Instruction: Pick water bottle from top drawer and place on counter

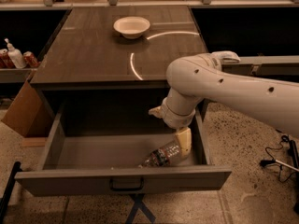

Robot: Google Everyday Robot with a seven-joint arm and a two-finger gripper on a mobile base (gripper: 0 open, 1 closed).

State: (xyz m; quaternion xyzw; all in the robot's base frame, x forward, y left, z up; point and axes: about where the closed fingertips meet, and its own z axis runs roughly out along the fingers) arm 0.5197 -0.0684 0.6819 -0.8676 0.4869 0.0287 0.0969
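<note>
The top drawer [124, 178] is pulled open below the counter [93, 45]. The water bottle [160, 156], clear with a dark label band, lies on its side on the drawer floor at the front right. My gripper [182, 143] reaches down into the drawer from the white arm [233, 85] and sits at the bottle's right end, touching or almost touching it. The bottle's cap end is hidden behind the drawer front.
A white bowl [131, 26] stands at the back of the counter. A white pump bottle [15, 56] and cans [31, 59] sit on the left side shelf. A cardboard box [25, 111] leans at the cabinet's left. Cables [280, 160] lie on the floor at right.
</note>
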